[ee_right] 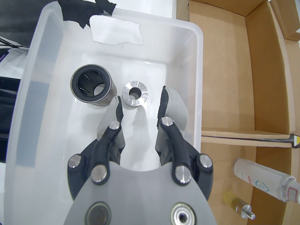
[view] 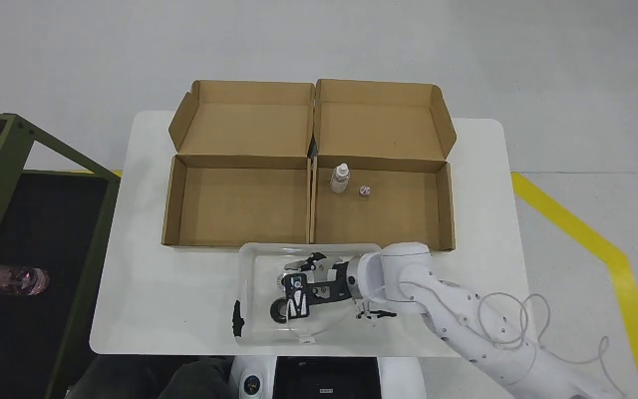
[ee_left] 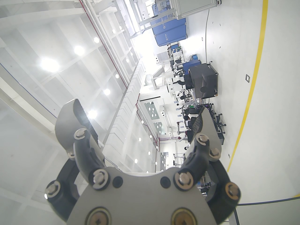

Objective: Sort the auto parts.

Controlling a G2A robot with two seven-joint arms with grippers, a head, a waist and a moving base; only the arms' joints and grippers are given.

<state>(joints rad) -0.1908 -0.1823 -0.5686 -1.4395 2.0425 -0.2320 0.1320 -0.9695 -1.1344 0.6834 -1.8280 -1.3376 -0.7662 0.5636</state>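
The left box and right box, both open cardboard, sit side by side on the table. In front of them, across their seam, stands a clear bin. It holds the parts still unsorted: a black ribbed bearing with a wide bore, and just beside it a silver bushing with a small hole. The right gripper hangs in the bin, fingers spread to either side of the bushing and gripping nothing. The right box holds a clear bottle and a small part. The right wrist view shows black tape on the bin's rim. The left gripper is spread wide around nothing, aimed into the hall.
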